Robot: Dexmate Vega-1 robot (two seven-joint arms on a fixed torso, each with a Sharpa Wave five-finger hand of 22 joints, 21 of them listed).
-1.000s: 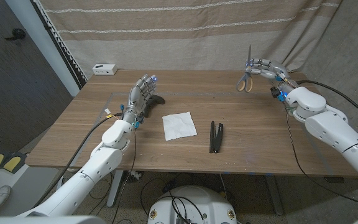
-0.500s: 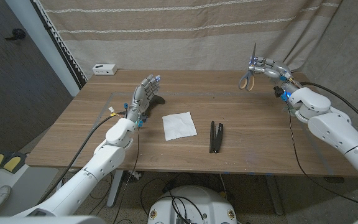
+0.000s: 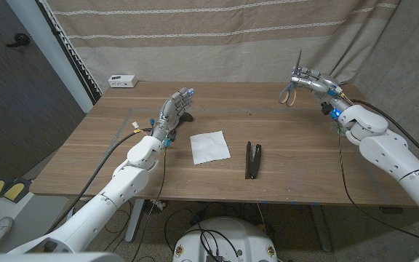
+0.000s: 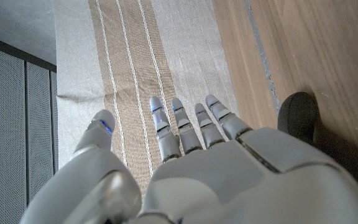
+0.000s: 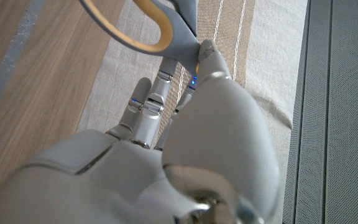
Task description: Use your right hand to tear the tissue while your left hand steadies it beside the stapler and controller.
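A white tissue (image 3: 209,146) lies flat at the middle of the wooden table (image 3: 289,175). The black stapler (image 3: 253,159) lies just right of it. A black controller (image 3: 187,115) sits behind the tissue, partly hidden by my left hand (image 3: 174,109), which hovers with fingers straight and apart, holding nothing. The left wrist view has the controller (image 4: 298,116) just past that hand (image 4: 191,162). My right hand (image 3: 313,81) is raised over the far right of the table, far from the tissue, and grips grey scissors (image 3: 289,91) with yellow-lined handles (image 5: 160,28).
A small white box (image 3: 123,81) stands at the table's back left corner. A striped curtain (image 3: 217,36) hangs behind the table, and a dark panel (image 3: 20,94) stands to the left. Cables (image 3: 340,153) trail from the right arm over the table's right side.
My left hand has moved forward and to the right, leaning over the controller. My right hand has shifted slightly right with the scissors. Tissue and stapler have not moved.
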